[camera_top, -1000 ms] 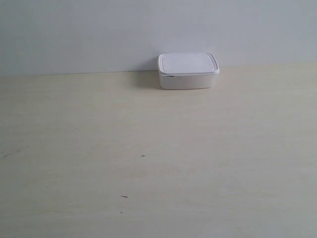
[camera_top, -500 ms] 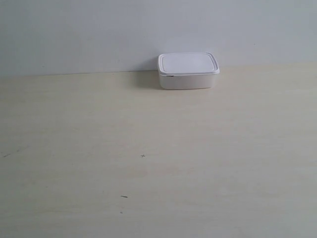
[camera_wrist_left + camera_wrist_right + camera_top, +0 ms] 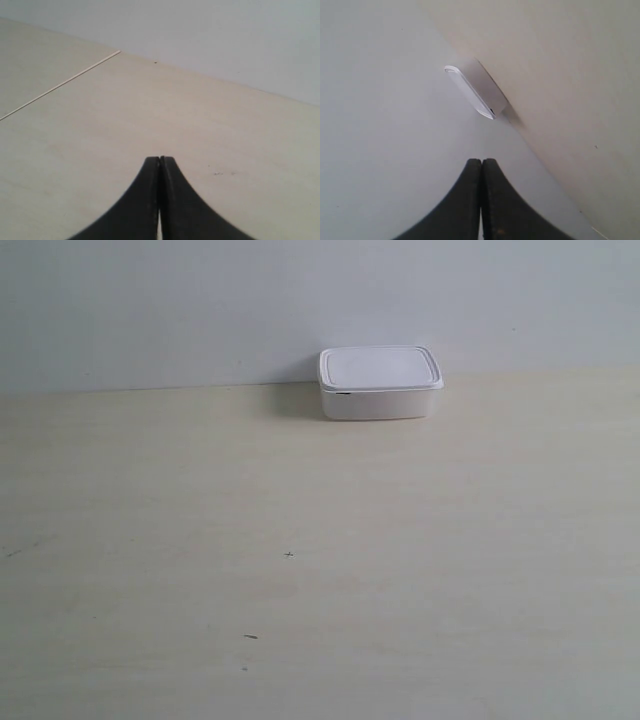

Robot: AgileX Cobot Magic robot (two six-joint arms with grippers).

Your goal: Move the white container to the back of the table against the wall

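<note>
Container sits at back of desk, seemingly against wall. My left pincer and right pincer are clenched empty, well apart from it. Risk: stray arm sweep nudges it away.

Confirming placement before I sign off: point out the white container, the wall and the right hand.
white container [image 3: 380,368]: exterior view, centre of its lid.
wall [image 3: 150,310]: exterior view, plain upper surface.
right hand [image 3: 481,163]: right wrist view, where its shut fingertips meet.
</note>
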